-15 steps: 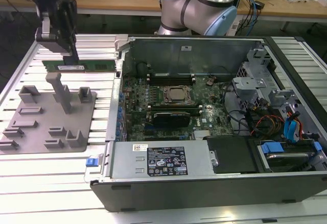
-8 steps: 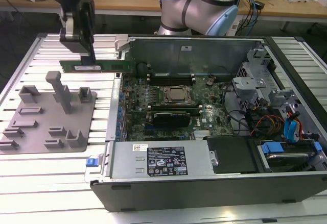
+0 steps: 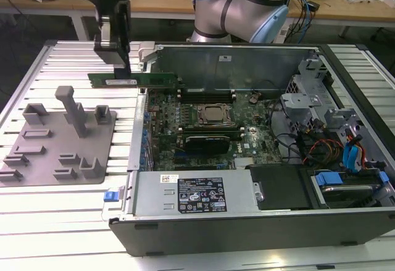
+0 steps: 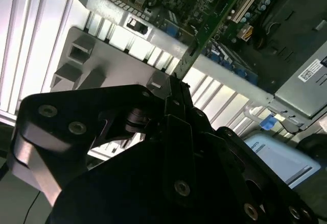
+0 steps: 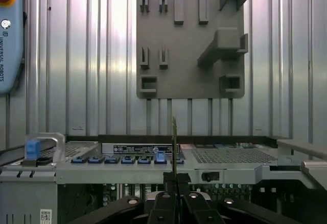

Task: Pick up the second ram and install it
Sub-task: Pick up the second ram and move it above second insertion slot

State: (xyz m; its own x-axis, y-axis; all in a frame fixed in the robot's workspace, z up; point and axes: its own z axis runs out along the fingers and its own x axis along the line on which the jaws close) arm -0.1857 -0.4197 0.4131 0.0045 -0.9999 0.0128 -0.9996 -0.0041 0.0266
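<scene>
The second ram (image 3: 151, 80) is a long green stick with a white label. It hangs level in the air over the slatted table, at the wall of the open computer case (image 3: 247, 55) on the exterior view's left. My gripper (image 3: 122, 68) is shut on it near its middle from above. In the first wrist view the ram (image 5: 174, 142) shows edge-on, rising from between the fingertips of the gripper (image 5: 176, 180). In the second wrist view the ram (image 4: 209, 30) reaches from the gripper (image 4: 174, 81) out over the motherboard's edge.
A grey fixture plate (image 3: 58, 135) with posts and pockets lies on the table at the exterior view's left. Inside the case are the silver processor (image 3: 214, 115), a black expansion card (image 3: 213, 141), memory slots (image 3: 210, 95), loose cables (image 3: 308, 144) and the power supply (image 3: 197, 194).
</scene>
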